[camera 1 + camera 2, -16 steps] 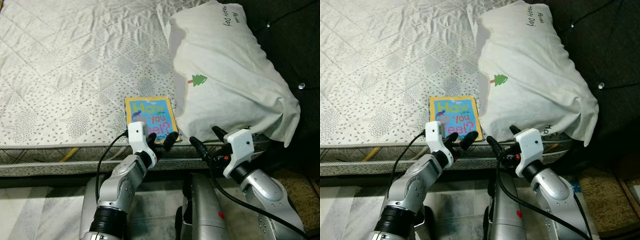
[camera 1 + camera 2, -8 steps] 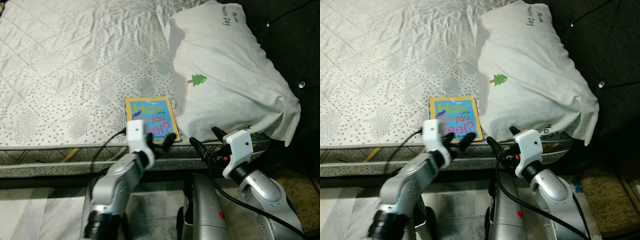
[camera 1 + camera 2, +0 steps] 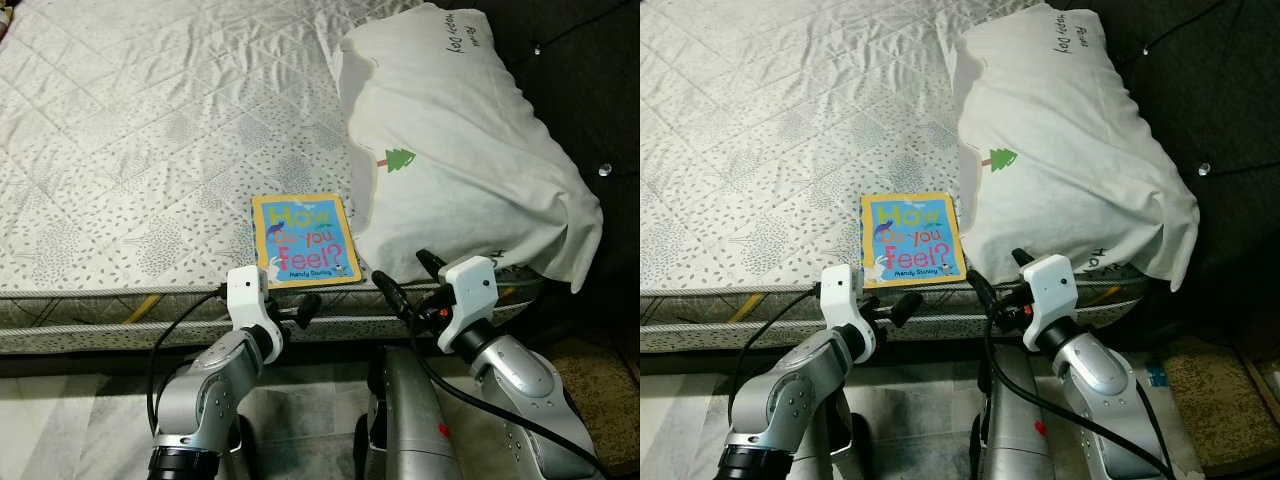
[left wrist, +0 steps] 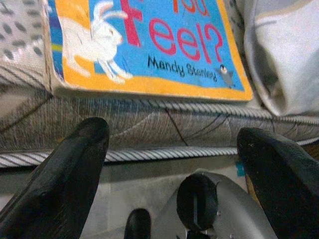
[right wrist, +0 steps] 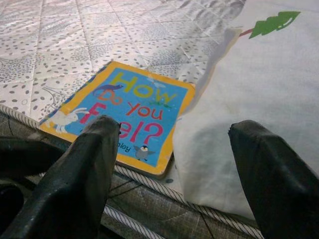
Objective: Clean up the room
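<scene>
A picture book [image 3: 305, 240] with a yellow border and blue cover, titled "How Do You Feel?", lies flat at the front edge of the mattress [image 3: 150, 130], beside a white pillow [image 3: 450, 150]. My left gripper [image 3: 300, 308] is open, just below and in front of the book, level with the mattress side. In the left wrist view the book [image 4: 144, 45] overhangs the mattress edge above the spread fingers [image 4: 65, 174]. My right gripper [image 3: 405, 275] is open, held at the mattress edge under the pillow's corner, right of the book [image 5: 124, 112].
A dark tufted headboard [image 3: 590, 90] rises at the right behind the pillow. The quilted mattress stretches away to the left and back. Pale floor [image 3: 80, 430] and my own grey body [image 3: 400, 420] lie below the bed edge.
My left gripper has drawn back and down from the book's near edge, so the whole cover now shows. The right gripper has barely shifted. The book has not moved.
</scene>
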Robot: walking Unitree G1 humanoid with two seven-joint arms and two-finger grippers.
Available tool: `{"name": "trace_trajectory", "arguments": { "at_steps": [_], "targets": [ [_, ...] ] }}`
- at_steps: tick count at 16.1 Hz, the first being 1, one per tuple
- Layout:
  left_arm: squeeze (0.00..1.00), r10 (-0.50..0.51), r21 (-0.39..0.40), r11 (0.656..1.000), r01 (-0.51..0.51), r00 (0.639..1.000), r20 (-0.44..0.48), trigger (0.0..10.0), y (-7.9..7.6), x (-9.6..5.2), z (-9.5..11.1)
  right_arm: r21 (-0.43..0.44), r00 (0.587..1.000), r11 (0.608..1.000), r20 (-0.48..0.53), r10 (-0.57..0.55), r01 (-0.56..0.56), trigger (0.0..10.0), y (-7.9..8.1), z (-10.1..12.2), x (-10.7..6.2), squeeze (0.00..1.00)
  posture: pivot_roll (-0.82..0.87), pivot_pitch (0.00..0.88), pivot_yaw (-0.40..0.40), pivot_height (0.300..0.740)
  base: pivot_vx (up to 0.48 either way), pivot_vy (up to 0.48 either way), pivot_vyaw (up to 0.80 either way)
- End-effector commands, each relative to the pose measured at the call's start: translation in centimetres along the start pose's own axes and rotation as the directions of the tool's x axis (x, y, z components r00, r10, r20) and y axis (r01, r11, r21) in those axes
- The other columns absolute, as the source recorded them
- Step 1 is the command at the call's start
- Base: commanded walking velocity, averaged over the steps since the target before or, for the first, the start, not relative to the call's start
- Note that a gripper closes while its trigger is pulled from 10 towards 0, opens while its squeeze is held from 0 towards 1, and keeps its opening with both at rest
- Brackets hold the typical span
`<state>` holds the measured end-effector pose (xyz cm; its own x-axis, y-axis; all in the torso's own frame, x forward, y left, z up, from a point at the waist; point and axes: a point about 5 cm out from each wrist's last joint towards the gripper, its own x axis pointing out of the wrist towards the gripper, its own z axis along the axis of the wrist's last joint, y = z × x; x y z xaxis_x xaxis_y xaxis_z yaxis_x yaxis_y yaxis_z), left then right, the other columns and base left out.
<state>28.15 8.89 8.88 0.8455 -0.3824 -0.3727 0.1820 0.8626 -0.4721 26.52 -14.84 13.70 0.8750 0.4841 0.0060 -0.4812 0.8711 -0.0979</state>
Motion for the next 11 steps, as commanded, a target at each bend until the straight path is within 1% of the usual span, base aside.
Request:
{"name": "trace_trajectory", "arguments": {
  "at_steps": [1,4,7,8,11],
  "targets": [
    [1.00,-0.007,-0.059,0.998,0.008,1.000,0.006,10.0,-1.3,-0.2,-1.1,0.002,1.000,1.000,-0.023,-0.009,0.009,10.0,-0.1,-0.8,-0.3,0.00,-0.08,0.236,-0.027,0.539,0.000,0.000,0.00],
    [1.00,0.001,-0.057,0.998,-0.001,1.000,0.016,10.0,-0.7,-0.1,-0.5,0.003,1.000,1.000,-0.025,-0.008,0.008,10.0,0.0,-0.9,-0.4,0.00,-0.08,0.237,-0.027,0.539,0.000,0.000,0.00],
    [1.00,0.013,-0.053,0.999,-0.013,1.000,0.005,10.0,-0.1,0.1,-0.5,0.003,1.000,1.000,-0.022,-0.007,0.007,10.0,0.0,-0.8,-0.3,0.00,-0.08,0.236,-0.027,0.539,0.000,0.000,0.00],
    [1.00,0.028,-0.058,0.998,-0.027,0.999,0.015,10.0,0.2,0.2,-0.5,0.001,1.000,1.000,-0.020,-0.009,0.009,10.0,-0.1,-0.8,-0.2,0.00,-0.08,0.236,-0.028,0.539,0.000,0.000,0.00],
    [1.00,0.041,-0.057,0.998,-0.039,0.999,0.031,10.0,0.6,0.3,-0.1,-0.001,1.000,1.000,-0.022,-0.011,0.011,10.0,-0.2,-0.8,-0.3,0.00,-0.08,0.237,-0.029,0.539,0.000,0.000,0.00]
  ]
}}
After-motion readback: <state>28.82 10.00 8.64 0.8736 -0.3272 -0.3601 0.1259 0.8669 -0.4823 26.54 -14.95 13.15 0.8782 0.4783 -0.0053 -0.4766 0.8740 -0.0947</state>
